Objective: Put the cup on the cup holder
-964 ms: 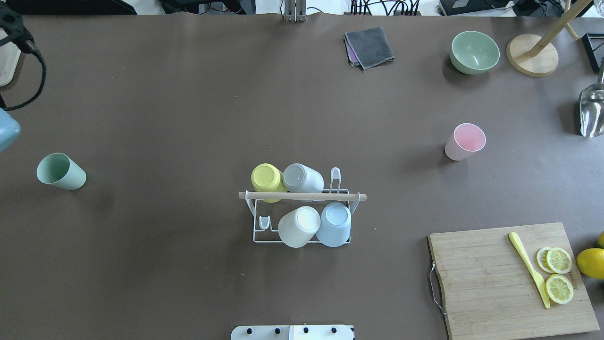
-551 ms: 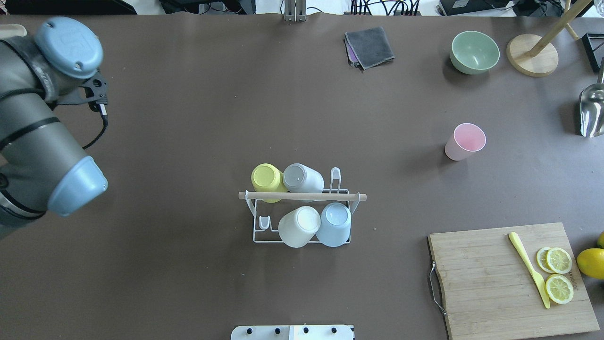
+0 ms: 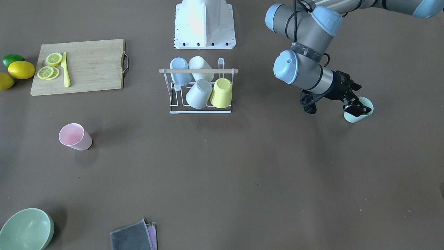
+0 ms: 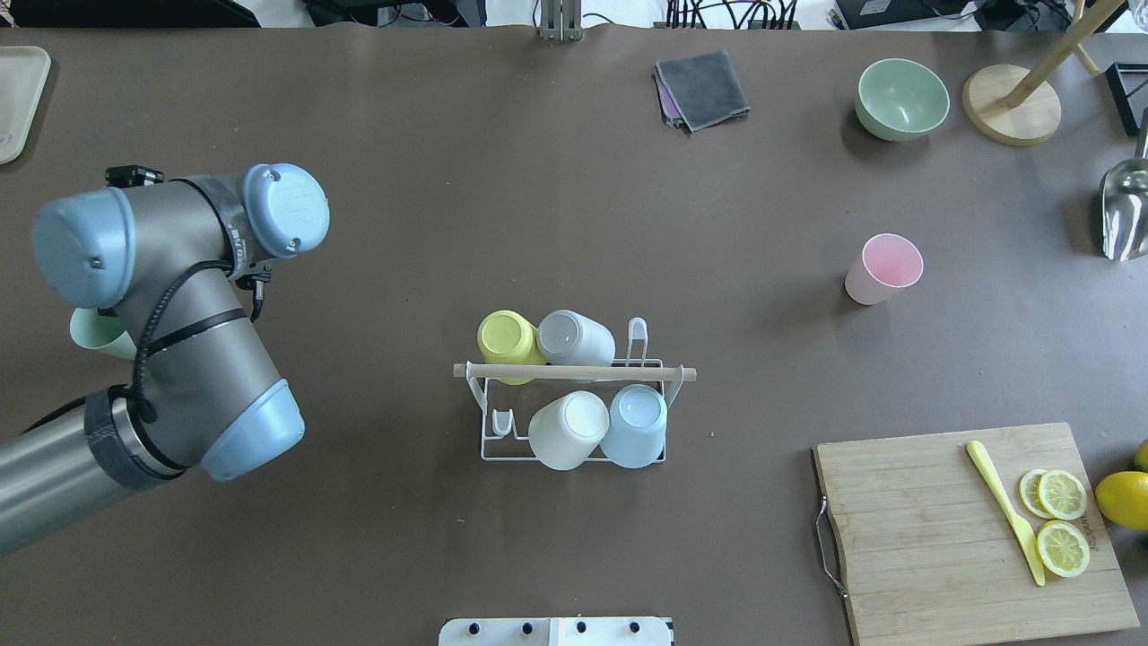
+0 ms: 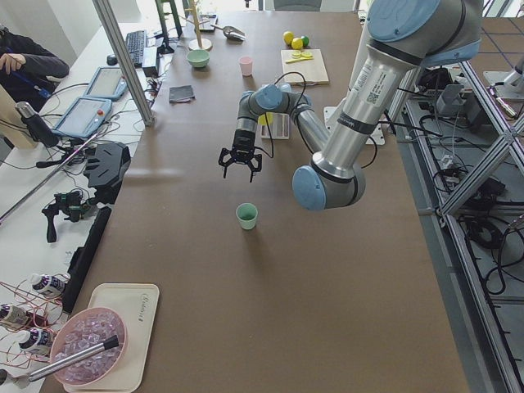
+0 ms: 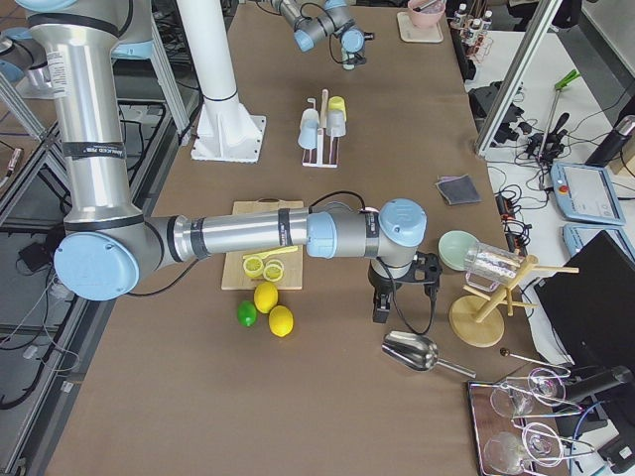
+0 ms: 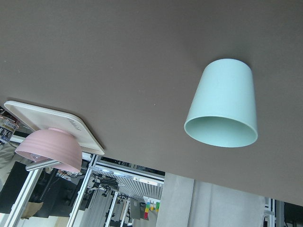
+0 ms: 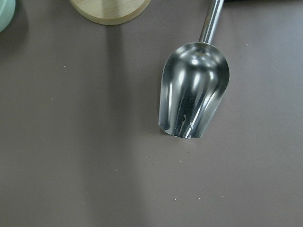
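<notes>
The left arm's end effector (image 3: 332, 106) is hovering with its fingers spread wide apart, gripping nothing, near the small mint-green plastic cup (image 3: 353, 118). That cup is standing upright, mouth up, on the brown desk (image 3: 263, 166), well apart from the white wire cup holder with the wooden rod (image 3: 197, 71) at the middle. In the side view the cup is sitting below the fingers and a little further toward the desk's left end, so I'd say the arm needs to drop and shift outward. The right arm's end effector (image 6: 397, 302) is hanging far off by a shiny metal scoop (image 6: 417, 352). Its fingers are wide apart.
</notes>
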